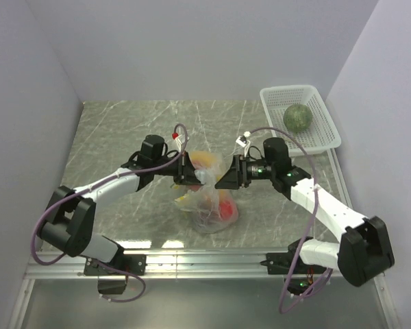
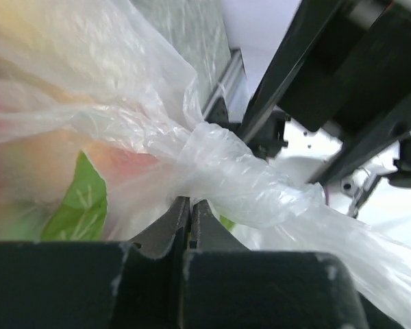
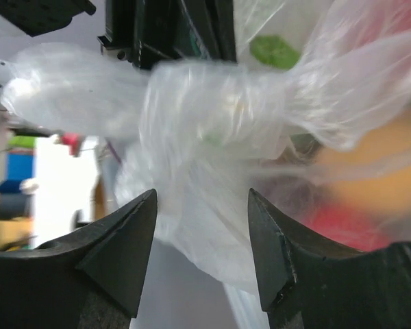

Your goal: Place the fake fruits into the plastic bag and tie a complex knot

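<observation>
Film this thin should be light, limp and slippery, and would tear if yanked; the bunched neck is the place to take it. At the table's middle the left pincer [image 2: 190,212] is clamped shut on the plastic bag [image 1: 211,205] just under the knot [image 2: 226,171]; red and yellow fake fruits [image 1: 225,205] show through; the right pincer [image 3: 202,199] stands open, jaws just short of the knot, gripping nothing; farther right a green melon [image 1: 299,116] sits in the white basket [image 1: 288,91]. The grey marbled table [image 1: 123,130] looks smooth and hard; plain pale walls close it in on three sides.
</observation>
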Robot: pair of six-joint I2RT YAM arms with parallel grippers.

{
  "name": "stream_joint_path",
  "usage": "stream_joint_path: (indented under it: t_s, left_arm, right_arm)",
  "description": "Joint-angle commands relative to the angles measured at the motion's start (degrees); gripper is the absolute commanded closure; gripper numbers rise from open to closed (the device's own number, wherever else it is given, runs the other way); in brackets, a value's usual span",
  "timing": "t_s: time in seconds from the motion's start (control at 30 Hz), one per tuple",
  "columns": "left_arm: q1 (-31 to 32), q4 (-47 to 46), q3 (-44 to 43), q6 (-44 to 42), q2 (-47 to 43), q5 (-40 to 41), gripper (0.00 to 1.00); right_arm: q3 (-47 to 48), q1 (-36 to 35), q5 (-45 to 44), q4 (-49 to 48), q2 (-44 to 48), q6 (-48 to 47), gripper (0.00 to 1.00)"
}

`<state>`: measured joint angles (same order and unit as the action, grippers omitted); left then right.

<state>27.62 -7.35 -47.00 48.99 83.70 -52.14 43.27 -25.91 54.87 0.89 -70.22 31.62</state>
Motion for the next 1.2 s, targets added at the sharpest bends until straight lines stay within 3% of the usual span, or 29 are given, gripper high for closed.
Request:
stream_joint_path:
  t_s: [0.0, 0.3, 0.47, 0.7, 0.87, 1.17]
  left_arm:
    - [0.1, 2.5, 1.6, -3.0, -2.5, -4.3, 1.0]
    - [0.2, 5.2, 3.0, -3.7, -4.7, -6.0, 1.0]
    - [1.9, -1.4, 3.9, 2.1, -4.0, -6.7, 1.0]
    - [5.6, -16.1, 4.5, 11.9, -0.9, -8.5, 1.0]
    - [6.8, -25.5, 5.7, 17.4, 0.7, -9.6, 1.0]
    - [7.8, -13.8, 6.8, 7.4, -0.6, -11.9, 1.0]
  right_arm:
    - [2.0, 1.5, -1.1, 8.1, 4.2, -10.1, 0.38]
    - [3.7, -2.8, -4.6, 0.4, 1.2, -5.7, 0.47]
    - [3.1, -8.9, -7.3, -3.4, -1.2, -3.2, 0.47]
    - [5.7, -10.0, -10.7, -3.8, -4.9, 0.5, 0.25]
    - [9.1, -10.0, -10.8, -5.5, -7.6, 2.7, 0.21]
    - [13.4, -8.6, -9.8, -6.1, -9.2, 2.7, 0.22]
